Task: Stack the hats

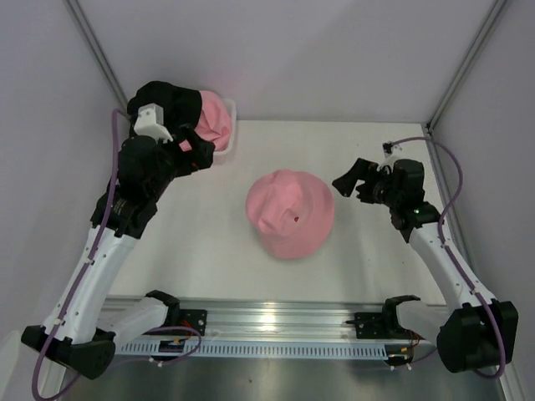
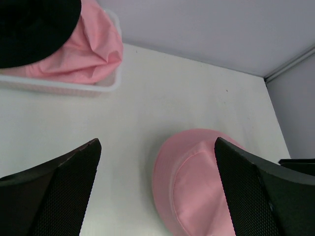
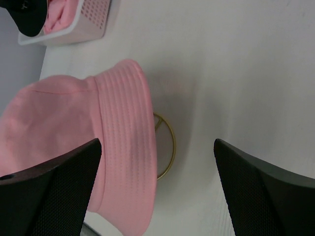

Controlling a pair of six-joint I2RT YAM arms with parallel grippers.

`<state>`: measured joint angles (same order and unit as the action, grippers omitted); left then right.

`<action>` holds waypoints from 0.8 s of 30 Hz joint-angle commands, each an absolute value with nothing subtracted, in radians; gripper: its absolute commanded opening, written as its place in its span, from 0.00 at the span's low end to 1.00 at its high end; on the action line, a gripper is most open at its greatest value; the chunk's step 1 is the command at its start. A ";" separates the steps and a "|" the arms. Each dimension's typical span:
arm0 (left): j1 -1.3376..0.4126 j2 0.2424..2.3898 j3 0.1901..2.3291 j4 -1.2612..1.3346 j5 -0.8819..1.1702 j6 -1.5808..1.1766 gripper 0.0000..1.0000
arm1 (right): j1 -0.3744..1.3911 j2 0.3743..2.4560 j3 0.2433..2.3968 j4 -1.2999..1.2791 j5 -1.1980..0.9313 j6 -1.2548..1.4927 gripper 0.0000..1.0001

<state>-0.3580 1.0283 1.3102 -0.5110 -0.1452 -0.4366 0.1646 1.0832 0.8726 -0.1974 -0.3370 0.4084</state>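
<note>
While left pincer (image 1: 197,155) and right pincer (image 1: 347,180) gape empty, hat (image 1: 290,214) just left of the right one: soft, light, floppy; judged best pinched at the brim.

text: none legible | pink hat (image 1: 288,213): small red tag (image 1: 297,220), too small to read
</note>
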 commanded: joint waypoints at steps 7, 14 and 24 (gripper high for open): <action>-0.290 0.997 1.098 -0.405 -0.023 -0.584 0.99 | 0.204 1.183 0.698 0.196 -0.449 0.650 0.97; -0.265 1.005 1.057 -0.359 0.035 -0.609 0.99 | 0.238 1.276 0.657 0.382 -0.497 0.758 0.85; -0.258 1.017 1.002 -0.311 0.078 -0.641 1.00 | 0.252 1.264 0.615 0.307 -0.338 0.681 0.00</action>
